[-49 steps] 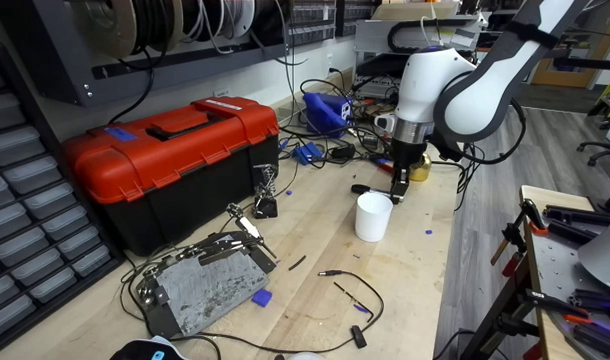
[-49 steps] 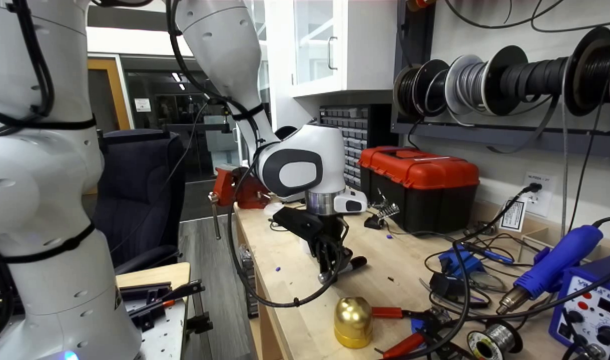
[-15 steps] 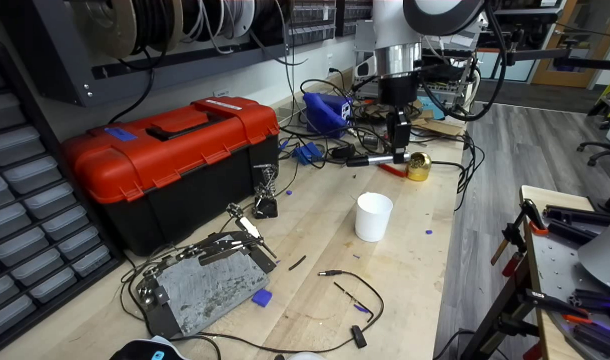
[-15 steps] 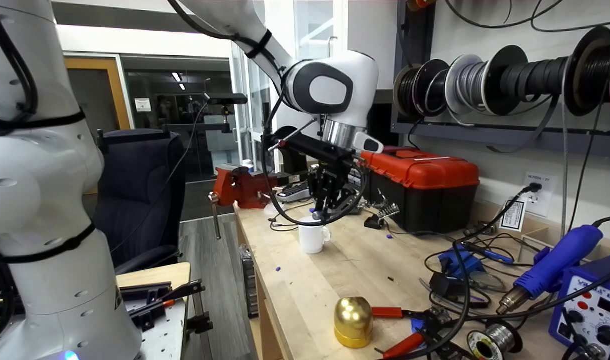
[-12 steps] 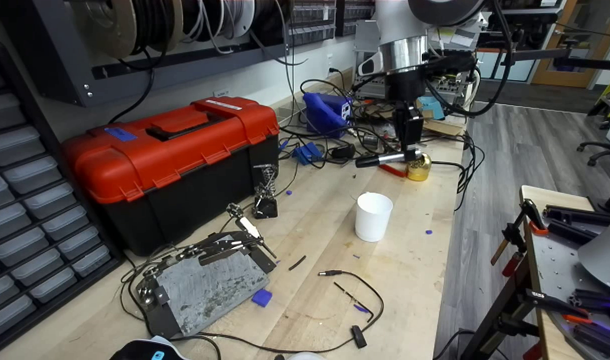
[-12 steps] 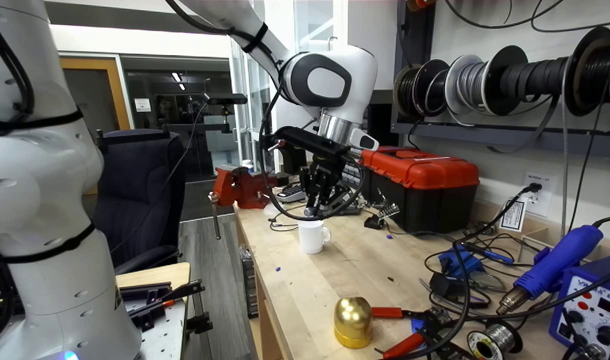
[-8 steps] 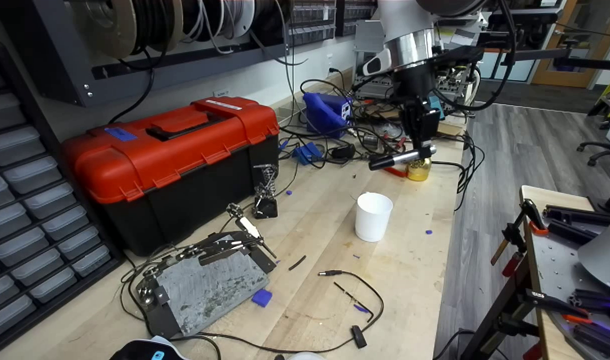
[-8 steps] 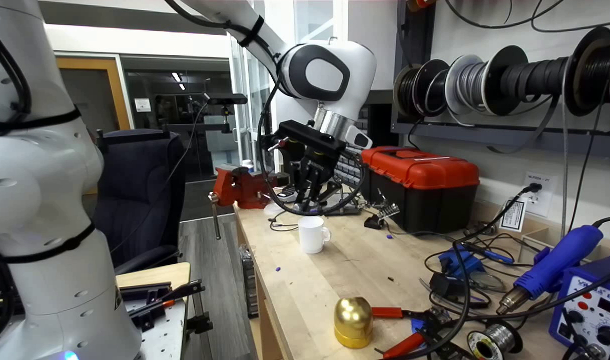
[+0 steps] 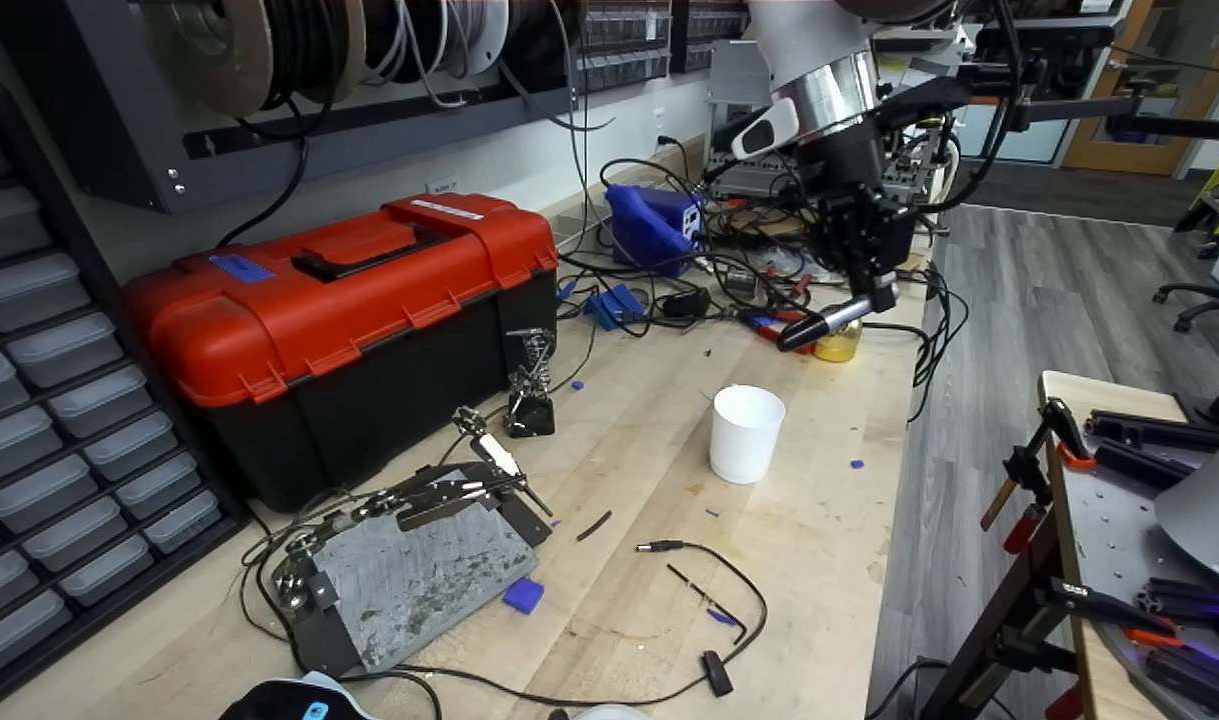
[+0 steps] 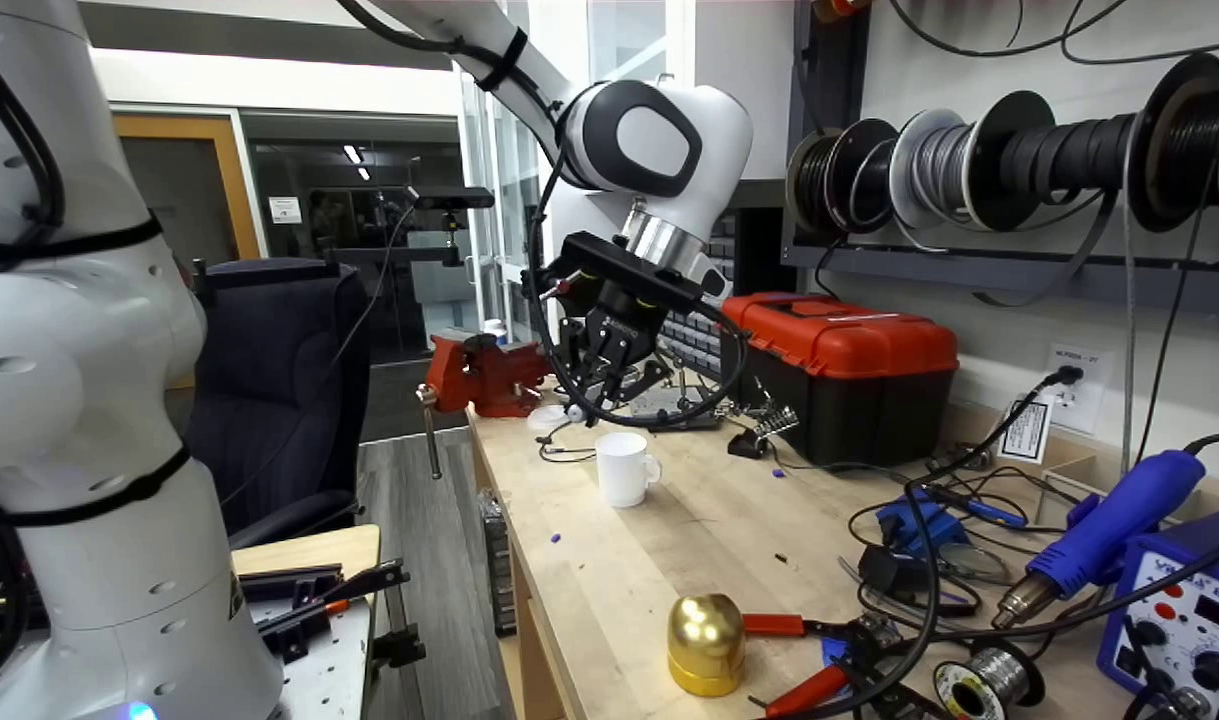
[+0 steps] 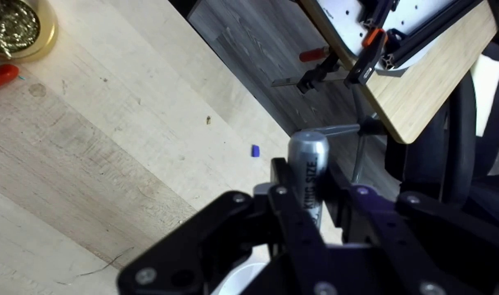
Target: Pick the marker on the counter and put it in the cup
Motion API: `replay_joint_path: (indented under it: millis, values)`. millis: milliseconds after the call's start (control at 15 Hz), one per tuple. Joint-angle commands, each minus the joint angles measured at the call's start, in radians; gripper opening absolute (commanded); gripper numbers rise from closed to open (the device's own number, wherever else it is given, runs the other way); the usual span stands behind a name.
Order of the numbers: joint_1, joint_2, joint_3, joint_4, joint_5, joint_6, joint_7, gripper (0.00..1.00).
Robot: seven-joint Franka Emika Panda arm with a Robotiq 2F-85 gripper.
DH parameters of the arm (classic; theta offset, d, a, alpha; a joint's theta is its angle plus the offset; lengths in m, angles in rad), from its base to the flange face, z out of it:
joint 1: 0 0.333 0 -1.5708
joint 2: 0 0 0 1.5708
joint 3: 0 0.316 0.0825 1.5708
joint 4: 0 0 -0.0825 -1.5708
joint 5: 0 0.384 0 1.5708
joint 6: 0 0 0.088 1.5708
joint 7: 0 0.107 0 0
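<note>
Holding a silvery, black-ended, cylindrical marker (image 9: 833, 319)

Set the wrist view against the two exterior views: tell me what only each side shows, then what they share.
Only the wrist view: readable "KING SIZE" lettering on the silver barrel of the marker.

Only the exterior views: the red-lidded toolbox and the cable spools, in both exterior views; the handle of the white cup, in an exterior view.

Shared: the gripper with the marker, the cup (mostly hidden in the wrist view), the gold-coloured container and the wooden counter.
</note>
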Motion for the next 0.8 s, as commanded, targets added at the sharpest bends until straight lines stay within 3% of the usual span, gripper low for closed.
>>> replay_joint_path:
  millis: [0, 733]
  values:
    - [0.016, 0.041, -0.001, 0.061, -0.036, -0.057, -0.05, 0.06]
    - [0.024, 0.231, 0.038, 0.219, -0.127, -0.107, -0.064, 0.06]
